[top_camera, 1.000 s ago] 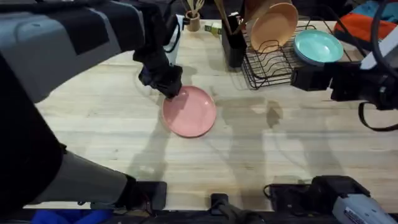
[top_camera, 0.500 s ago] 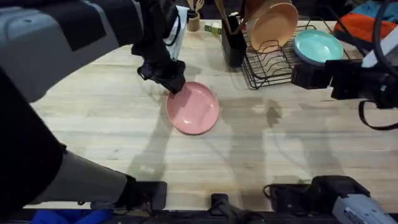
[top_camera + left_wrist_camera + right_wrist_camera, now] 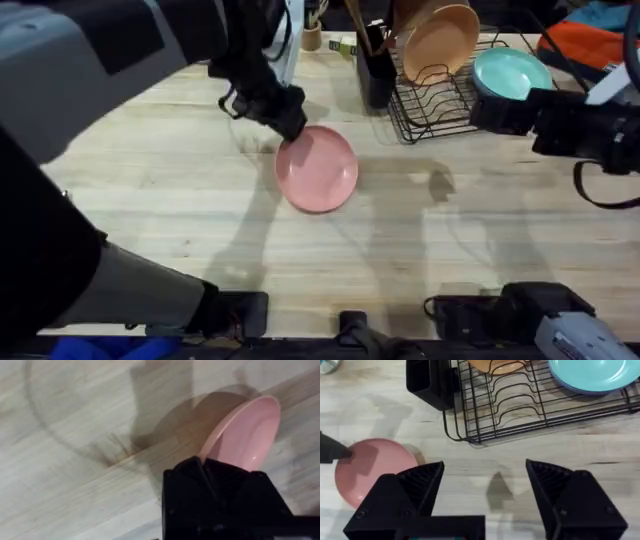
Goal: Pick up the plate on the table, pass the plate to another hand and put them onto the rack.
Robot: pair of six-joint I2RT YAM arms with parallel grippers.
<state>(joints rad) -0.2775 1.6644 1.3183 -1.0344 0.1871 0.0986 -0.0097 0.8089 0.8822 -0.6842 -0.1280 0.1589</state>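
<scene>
The pink plate [image 3: 320,170] is tilted and raised off the wooden table [image 3: 150,200], with its shadow beneath it. My left gripper [image 3: 291,127] is shut on the plate's far-left rim. In the left wrist view the plate [image 3: 247,432] rises edge-on from my left gripper [image 3: 206,462]. My right gripper [image 3: 480,115] hovers open at the right, just in front of the black wire rack [image 3: 440,100]. The right wrist view has the plate [image 3: 370,467] off to one side, the rack [image 3: 530,405] ahead and my right gripper [image 3: 485,492] with its fingers wide apart.
A peach plate [image 3: 440,40] stands in the rack and a teal plate [image 3: 510,75] lies on its right end. A black utensil holder [image 3: 375,70] stands at the rack's left. Bare tabletop lies between the plate and the right gripper.
The left gripper has carried the pink plate to the right, toward the table's middle, and tilted it up. The right arm has stayed in place.
</scene>
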